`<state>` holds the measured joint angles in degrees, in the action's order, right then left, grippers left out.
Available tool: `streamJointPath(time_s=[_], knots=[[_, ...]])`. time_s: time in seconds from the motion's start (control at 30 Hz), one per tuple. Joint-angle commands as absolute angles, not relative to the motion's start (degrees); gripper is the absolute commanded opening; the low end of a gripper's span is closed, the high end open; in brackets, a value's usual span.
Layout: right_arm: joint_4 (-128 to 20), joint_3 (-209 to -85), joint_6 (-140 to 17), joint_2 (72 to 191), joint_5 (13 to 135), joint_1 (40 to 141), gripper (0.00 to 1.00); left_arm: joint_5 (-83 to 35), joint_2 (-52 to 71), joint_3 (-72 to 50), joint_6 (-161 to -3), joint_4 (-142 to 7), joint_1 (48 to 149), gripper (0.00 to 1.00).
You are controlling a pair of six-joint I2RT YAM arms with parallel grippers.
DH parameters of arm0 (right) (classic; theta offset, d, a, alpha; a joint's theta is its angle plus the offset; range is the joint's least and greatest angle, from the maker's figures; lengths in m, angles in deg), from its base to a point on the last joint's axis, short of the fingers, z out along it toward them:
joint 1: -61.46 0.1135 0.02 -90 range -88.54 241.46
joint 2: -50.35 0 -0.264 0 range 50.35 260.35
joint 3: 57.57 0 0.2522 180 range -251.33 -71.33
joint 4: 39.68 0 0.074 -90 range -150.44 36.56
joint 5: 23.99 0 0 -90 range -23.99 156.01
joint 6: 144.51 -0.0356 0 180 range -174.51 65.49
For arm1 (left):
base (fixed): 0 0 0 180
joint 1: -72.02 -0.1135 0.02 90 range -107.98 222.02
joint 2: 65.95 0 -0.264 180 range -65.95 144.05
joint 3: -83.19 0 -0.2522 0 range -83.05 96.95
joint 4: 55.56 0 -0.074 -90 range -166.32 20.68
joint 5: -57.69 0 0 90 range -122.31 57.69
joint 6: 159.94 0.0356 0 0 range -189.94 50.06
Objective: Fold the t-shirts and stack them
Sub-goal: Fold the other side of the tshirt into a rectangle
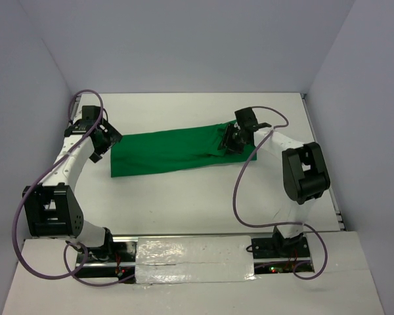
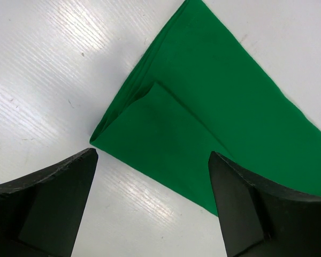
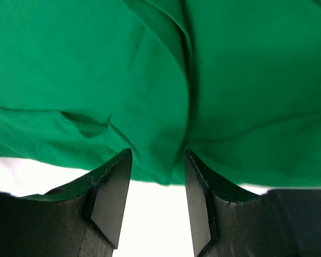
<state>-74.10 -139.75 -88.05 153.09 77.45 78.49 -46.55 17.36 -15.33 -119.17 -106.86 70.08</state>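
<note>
The bright green t-shirt (image 1: 164,151) lies on the white table (image 1: 184,203) as a long folded strip running left to right. My left gripper (image 1: 100,152) hovers at the strip's left end, jaws wide open and empty. In the left wrist view the shirt's folded corner (image 2: 150,134) lies just beyond the fingertips (image 2: 80,171). My right gripper (image 1: 231,141) is at the strip's right end. In the right wrist view its jaws are drawn in on a bunched fold of the shirt (image 3: 166,160) at its edge, and creases run away from that spot.
White walls enclose the table on three sides. Purple cables loop from both arms, one beside the right forearm (image 1: 240,190). A taped strip (image 1: 194,262) covers the near edge between the arm bases.
</note>
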Motion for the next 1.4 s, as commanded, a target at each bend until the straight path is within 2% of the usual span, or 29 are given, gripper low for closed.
streamJointPath(time_s=[0.0,0.13,0.2,0.23,0.3,0.33,0.5,0.63,0.7,0.77,0.8,0.83,0.87,0.9,1.0,1.03,1.1,1.13,1.17,1.2,1.23,1.27,1.37], knots=[[-72.8,-143.4,-87.6,156.0,77.6,79.7,0.51,-46.5,16.9,-14.0,-117.7,-107.0,70.1,0.98],[-72.6,-144.7,-87.9,157.6,77.9,80.4,0.48,-46.9,17.0,-13.8,-117.7,-107.3,70.1,0.98],[-72.4,-145.1,-88.3,157.8,78.0,80.7,0.42,-46.9,17.2,-14.0,-117.8,-107.3,70.1,0.98],[-72.1,-145.2,-88.3,157.8,77.9,80.9,0.29,-46.9,17.2,-14.0,-117.8,-107.3,70.1,0.98],[-72.1,-146.4,-89.0,157.5,77.5,81.3,0.14,-46.8,17.4,-14.0,-117.7,-107.2,70.1,0.98],[-72.2,-147.1,-89.1,157.5,77.3,81.5,0.02,-46.8,17.5,-14.0,-117.7,-107.3,70.1,0.98],[-75.0,-155.9,-89.5,161.3,76.3,83.5,0.00,-46.9,17.6,-14.1,-117.7,-107.5,70.1,0.98],[-75.1,-164.6,-91.7,169.8,76.7,85.2,0.00,-46.9,17.6,-14.8,-117.7,-107.3,70.1,0.98],[-76.3,-171.8,-92.3,173.6,78.7,86.1,0.11,-46.1,17.9,-15.5,-117.6,-106.8,70.1,0.98],[-80.0,-180.7,-91.4,178.5,79.3,86.7,0.31,-44.7,18.7,-15.5,-117.1,-106.8,70.3,0.98],[-82.7,-182.1,-90.4,178.4,78.3,87.2,0.56,-44.3,19.0,-15.2,-116.6,-106.9,70.7,0.99],[-82.7,-182.4,-89.8,177.3,77.4,87.4,0.68,-43.9,19.3,-14.9,-116.0,-107.2,71.0,0.99],[-82.4,-180.3,-89.6,175.7,75.6,87.4,0.85,-44.3,20.0,-14.4,-115.4,-107.6,71.3,0.99],[-81.2,-178.7,-89.6,173.9,75.0,87.1,0.90,-44.4,20.4,-13.6,-115.0,-107.8,71.6,0.99],[-80.2,-170.1,-88.9,163.3,72.3,85.7,0.90,-45.4,21.8,-11.8,-114.6,-108.3,74.6,0.99],[-80.0,-168.0,-88.8,160.9,71.3,84.9,0.88,-45.6,22.5,-11.2,-114.6,-108.2,75.3,0.99],[-78.6,-162.9,-89.0,152.7,68.5,83.6,0.77,-46.5,23.4,-9.3,-114.2,-108.0,78.4,0.97],[-77.9,-156.6,-89.4,150.0,67.7,82.0,0.69,-46.9,25.2,-8.4,-112.6,-107.6,79.8,0.97],[-76.0,-152.8,-89.7,147.1,67.0,81.1,0.48,-47.8,26.3,-6.2,-112.0,-107.7,81.1,0.97],[-75.2,-149.0,-90.7,141.8,66.7,79.9,0.34,-49.8,27.9,-4.8,-111.3,-107.8,83.3,0.96],[-73.5,-141.1,-91.4,139.5,66.5,78.0,0.08,-50.5,32.2,-1.4,-110.5,-108.6,84.0,0.94],[-72.7,-136.8,-92.9,135.2,66.2,77.1,0.00,-52.7,34.7,0.6,-110.4,-109.4,84.2,0.94],[-68.1,-119.8,-96.7,129.9,67.7,74.2,0.00,-56.5,47.9,10.3,-110.4,-112.8,84.3,0.91]])
